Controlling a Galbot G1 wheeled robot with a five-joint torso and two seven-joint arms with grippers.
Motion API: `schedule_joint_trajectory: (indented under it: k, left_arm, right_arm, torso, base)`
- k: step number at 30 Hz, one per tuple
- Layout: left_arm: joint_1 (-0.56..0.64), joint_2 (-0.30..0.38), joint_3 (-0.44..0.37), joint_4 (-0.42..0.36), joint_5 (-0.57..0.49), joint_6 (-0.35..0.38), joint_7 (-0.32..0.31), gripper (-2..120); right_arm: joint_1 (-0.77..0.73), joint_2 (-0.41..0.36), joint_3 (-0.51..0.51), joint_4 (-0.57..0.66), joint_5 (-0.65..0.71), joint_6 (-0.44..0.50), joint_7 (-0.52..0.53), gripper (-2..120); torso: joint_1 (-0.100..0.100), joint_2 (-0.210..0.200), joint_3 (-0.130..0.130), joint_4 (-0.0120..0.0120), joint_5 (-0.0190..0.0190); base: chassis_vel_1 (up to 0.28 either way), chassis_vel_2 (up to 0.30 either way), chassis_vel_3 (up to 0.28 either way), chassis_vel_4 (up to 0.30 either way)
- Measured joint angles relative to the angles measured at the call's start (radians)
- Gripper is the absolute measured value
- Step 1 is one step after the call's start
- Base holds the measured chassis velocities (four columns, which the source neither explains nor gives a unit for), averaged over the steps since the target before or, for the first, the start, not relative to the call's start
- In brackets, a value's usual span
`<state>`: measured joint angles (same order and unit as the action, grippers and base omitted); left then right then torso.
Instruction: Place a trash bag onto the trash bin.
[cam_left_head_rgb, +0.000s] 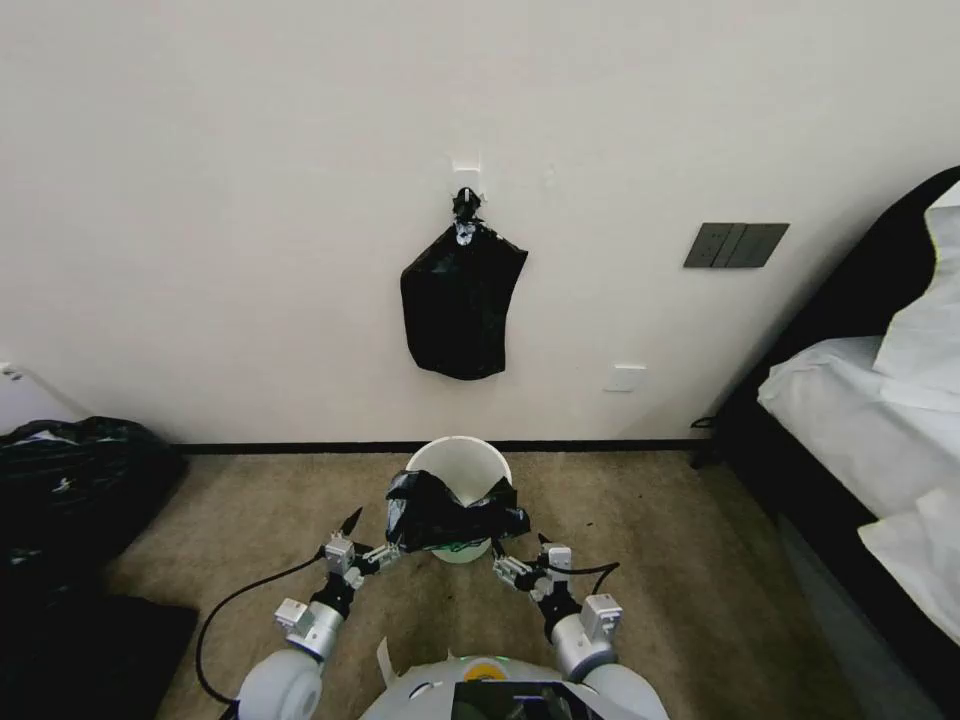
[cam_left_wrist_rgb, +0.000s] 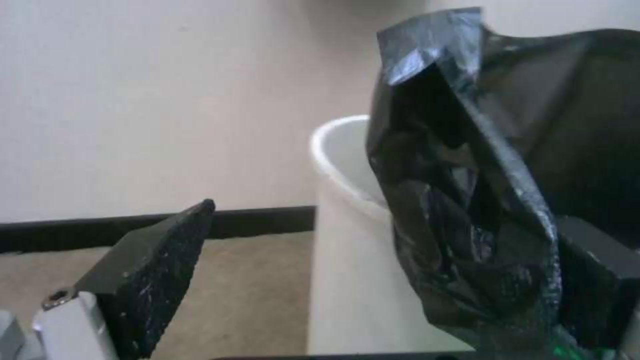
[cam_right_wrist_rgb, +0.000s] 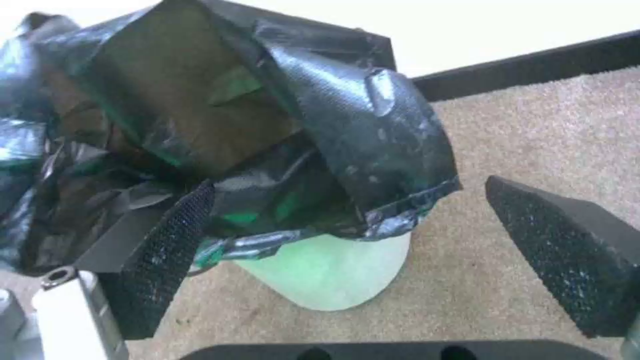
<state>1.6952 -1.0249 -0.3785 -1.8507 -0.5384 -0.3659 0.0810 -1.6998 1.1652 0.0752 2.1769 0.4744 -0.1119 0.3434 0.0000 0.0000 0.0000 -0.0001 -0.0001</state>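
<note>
Your grippers, left (cam_left_head_rgb: 372, 548) and right (cam_left_head_rgb: 518, 560), spread apart, fingers open on either side of the bag (cam_left_head_rgb: 455, 515), which lies crumpled over the bin's near rim.

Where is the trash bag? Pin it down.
In the head view, the trash bag lies crumpled over the near rim of the trash bin, centre floor, between the left gripper and right gripper.
</note>
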Motion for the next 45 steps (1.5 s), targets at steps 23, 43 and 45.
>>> schedule_joint_trajectory:
  k: [23, 43, 45]
  left_arm:
    - [-0.153, 0.081, -0.093, 0.217, -0.051, -0.235, 0.695, 100]
    - [0.039, -0.014, -0.286, -0.048, 0.089, -0.273, 0.172, 100]
    - [0.068, -0.035, -0.290, -0.099, 0.186, -0.219, -0.008, 100]
  right_arm:
    - [0.002, -0.006, -0.011, 0.014, -0.034, 0.014, -0.015, 100]
    - [0.022, -0.193, 0.136, 0.179, 0.025, 0.012, -0.124, 100]
    - [0.145, -0.264, 0.170, 0.187, 0.189, -0.083, -0.128, 100]
  torso:
    - [0.000, 0.000, 0.000, 0.0000, 0.0000]
    - [0.000, 0.000, 0.000, -0.0001, 0.0004]
    - [0.000, 0.000, 0.000, -0.0001, 0.0004]
  base:
    - [0.000, 0.000, 0.000, 0.000]
    - [0.000, 0.000, 0.000, 0.000]
    - [0.000, 0.000, 0.000, 0.000]
